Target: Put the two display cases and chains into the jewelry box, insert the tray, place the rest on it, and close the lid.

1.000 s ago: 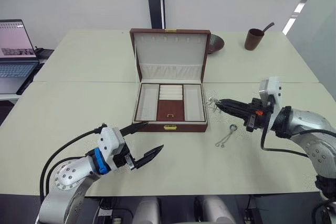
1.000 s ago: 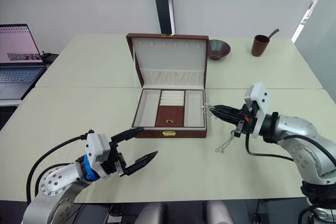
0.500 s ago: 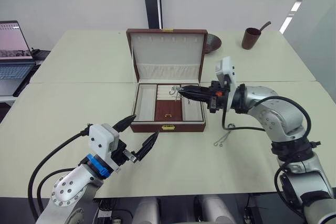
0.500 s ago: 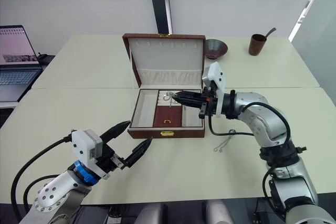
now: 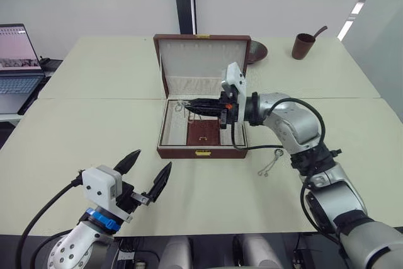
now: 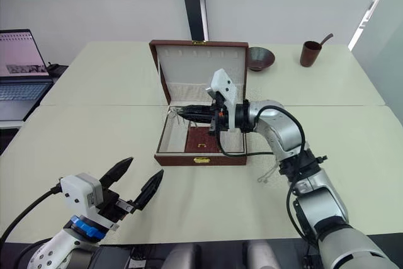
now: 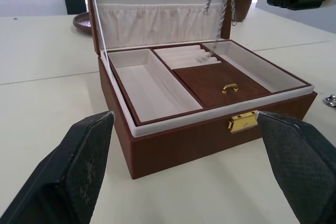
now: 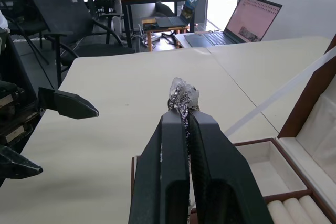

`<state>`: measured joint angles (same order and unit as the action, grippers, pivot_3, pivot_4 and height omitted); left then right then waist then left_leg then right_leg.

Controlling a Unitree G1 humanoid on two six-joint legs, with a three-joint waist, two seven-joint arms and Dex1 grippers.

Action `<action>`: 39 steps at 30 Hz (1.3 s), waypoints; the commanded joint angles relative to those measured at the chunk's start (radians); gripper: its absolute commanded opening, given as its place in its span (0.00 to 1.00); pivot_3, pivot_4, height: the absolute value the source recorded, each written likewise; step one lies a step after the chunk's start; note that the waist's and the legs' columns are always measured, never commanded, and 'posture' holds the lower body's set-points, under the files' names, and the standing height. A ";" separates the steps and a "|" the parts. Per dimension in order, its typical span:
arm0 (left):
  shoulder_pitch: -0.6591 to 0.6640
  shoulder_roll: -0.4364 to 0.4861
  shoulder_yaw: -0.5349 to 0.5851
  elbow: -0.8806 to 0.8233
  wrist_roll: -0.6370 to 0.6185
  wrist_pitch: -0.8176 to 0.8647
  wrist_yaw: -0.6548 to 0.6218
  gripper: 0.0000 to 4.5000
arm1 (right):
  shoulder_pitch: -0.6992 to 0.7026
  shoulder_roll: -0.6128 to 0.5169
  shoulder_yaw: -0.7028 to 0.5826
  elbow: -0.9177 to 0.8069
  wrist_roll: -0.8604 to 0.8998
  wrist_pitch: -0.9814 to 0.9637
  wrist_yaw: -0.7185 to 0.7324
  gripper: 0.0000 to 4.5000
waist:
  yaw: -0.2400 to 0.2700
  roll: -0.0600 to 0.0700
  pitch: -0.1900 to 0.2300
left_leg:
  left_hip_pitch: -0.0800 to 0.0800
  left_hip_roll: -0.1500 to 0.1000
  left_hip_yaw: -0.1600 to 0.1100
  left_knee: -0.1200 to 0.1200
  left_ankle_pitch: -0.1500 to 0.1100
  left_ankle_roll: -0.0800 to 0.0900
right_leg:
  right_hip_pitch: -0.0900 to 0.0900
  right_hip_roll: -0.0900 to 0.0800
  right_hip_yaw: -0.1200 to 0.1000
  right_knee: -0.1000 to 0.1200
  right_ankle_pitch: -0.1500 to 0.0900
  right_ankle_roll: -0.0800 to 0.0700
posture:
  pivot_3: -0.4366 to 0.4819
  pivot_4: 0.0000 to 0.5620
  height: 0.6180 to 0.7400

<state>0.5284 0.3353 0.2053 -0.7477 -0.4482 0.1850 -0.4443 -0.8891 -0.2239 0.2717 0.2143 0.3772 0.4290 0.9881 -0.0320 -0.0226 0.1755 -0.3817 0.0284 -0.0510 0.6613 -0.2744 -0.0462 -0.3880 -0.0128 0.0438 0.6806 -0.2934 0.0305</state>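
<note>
One chain (image 7: 224, 3) dangles from the clenched right hand (image 5: 184, 105) above the open jewelry box (image 5: 203, 149); left hand (image 5: 146, 169) spread wide, another chain (image 5: 271, 162) on the counter (image 5: 75, 137).

Jewelry box (image 5: 201, 152) reddish-brown, cream lining, gold clasp (image 5: 201, 152) (small). Chain (image 8: 181, 98) silver. Right gripper (image 8: 182, 129) black. Table (image 5: 94, 137) pale beige. Far right cup (image 5: 303, 46) brown.
</note>
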 commanded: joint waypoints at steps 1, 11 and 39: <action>0.017 -0.019 -0.017 -0.018 0.027 -0.038 0.010 1.00 | -0.041 0.036 0.004 0.060 -0.043 -0.071 0.004 0.01 | 0.000 0.000 0.000 | 0.000 0.000 0.000 0.000 0.000 0.000 | 0.000 0.000 0.000 0.000 0.000 0.000 | 0.48 0.27 1.00; 0.043 -0.044 -0.034 -0.016 0.059 -0.073 0.021 1.00 | -0.079 0.127 -0.010 0.196 -0.104 -0.146 0.007 0.01 | -0.002 0.001 0.001 | 0.000 0.000 0.000 -0.001 0.000 0.000 | -0.001 0.000 0.000 0.000 0.000 0.000 | 0.48 0.27 1.00; 0.069 -0.054 -0.043 0.144 0.074 -0.250 -0.045 1.00 | -0.096 0.216 0.000 0.355 -0.282 -0.216 -0.057 0.01 | -0.003 0.002 0.001 | 0.000 0.000 0.001 -0.001 0.000 0.000 | -0.001 0.000 0.001 0.000 0.000 0.000 | 0.48 0.27 1.00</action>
<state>0.5862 0.2878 0.1634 -0.6061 -0.3749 -0.0336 -0.4790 -0.9574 -0.0162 0.2804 0.5843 0.0939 0.2298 0.9364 -0.0351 -0.0210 0.1768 -0.3819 0.0287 -0.0500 0.6604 -0.2745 -0.0463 -0.3892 -0.0128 0.0444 0.6805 -0.2934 0.0303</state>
